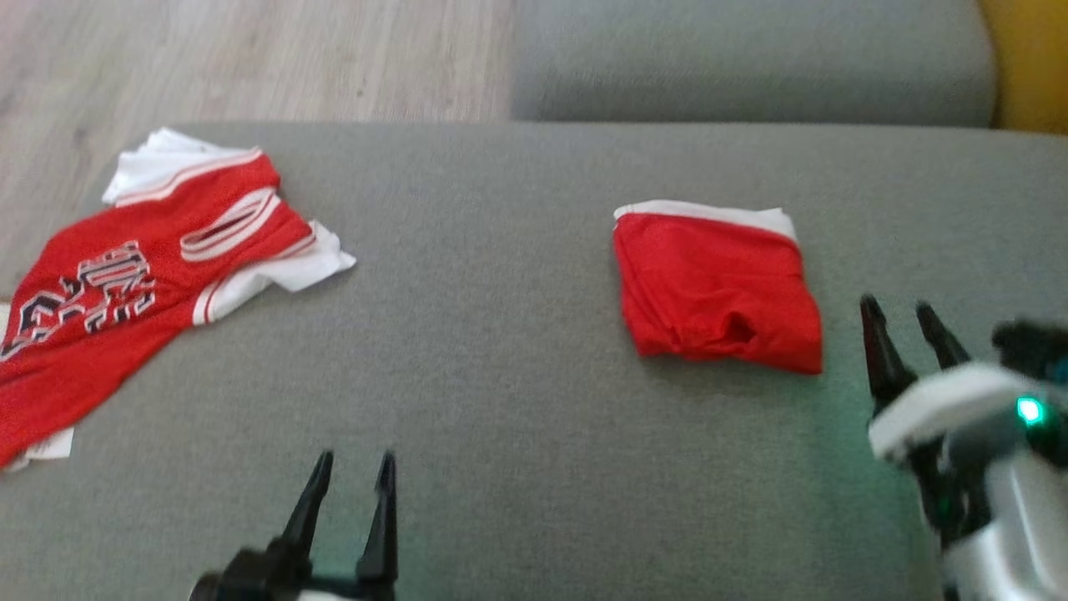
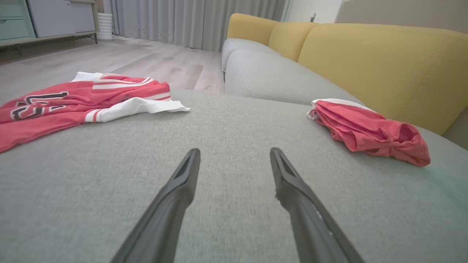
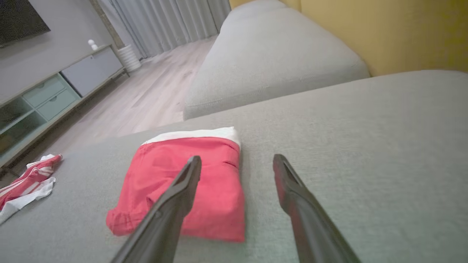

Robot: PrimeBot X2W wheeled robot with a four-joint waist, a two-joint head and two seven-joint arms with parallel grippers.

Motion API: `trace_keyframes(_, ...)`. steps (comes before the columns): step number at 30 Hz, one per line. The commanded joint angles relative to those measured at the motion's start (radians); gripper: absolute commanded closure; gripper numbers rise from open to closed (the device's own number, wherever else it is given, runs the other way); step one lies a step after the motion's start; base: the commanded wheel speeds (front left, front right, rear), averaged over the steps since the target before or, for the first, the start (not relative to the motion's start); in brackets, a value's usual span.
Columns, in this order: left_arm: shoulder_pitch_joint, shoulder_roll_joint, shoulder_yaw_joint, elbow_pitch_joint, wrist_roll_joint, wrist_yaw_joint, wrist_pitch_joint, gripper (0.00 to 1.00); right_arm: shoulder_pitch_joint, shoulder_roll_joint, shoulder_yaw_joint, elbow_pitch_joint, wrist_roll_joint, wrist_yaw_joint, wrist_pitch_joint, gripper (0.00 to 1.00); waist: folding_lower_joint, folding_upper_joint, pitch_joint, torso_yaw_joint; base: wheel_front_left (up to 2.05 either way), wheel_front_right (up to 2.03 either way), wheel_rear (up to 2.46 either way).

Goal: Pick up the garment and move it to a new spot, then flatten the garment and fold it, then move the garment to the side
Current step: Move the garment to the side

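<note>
Garment (image 1: 717,288), red with a white band along its far edge, lies folded into a compact rectangle on the grey sofa cushion (image 1: 501,351), right of centre. The right hand (image 1: 894,305) sits just to its right, apart from it, fingers spread and empty. The left hand (image 1: 355,457) is near left, also spread, holding nothing. A red lettered jersey (image 1: 125,292) sprawls unfolded at the cushion's left edge.
</note>
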Motion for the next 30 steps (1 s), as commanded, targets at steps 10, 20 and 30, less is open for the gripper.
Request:
trace_keyframes(10,-0.156,-0.003,-0.043,0.003,0.005,-0.024,-0.008,0.00,-0.309,-0.018,-0.056,0.251,-0.005,0.007,0.263,0.00,-0.0001,0.0000,0.114,0.104,0.00,0.00,0.00)
trace_keyframes(20,-0.182,-0.003,-0.059,-0.002,-0.007,-0.013,-0.008,0.00,-0.434,0.019,-0.148,0.424,0.114,0.007,0.376,1.00,-0.0001,0.0000,0.173,0.115,0.00,0.00,0.00)
trace_keyframes(30,-0.240,0.001,-0.058,-0.013,0.040,-0.026,-0.008,0.00,-0.556,-0.222,-0.192,0.431,-0.030,0.007,0.329,1.00,-0.0001,0.0000,0.272,0.000,0.00,0.00,0.00)
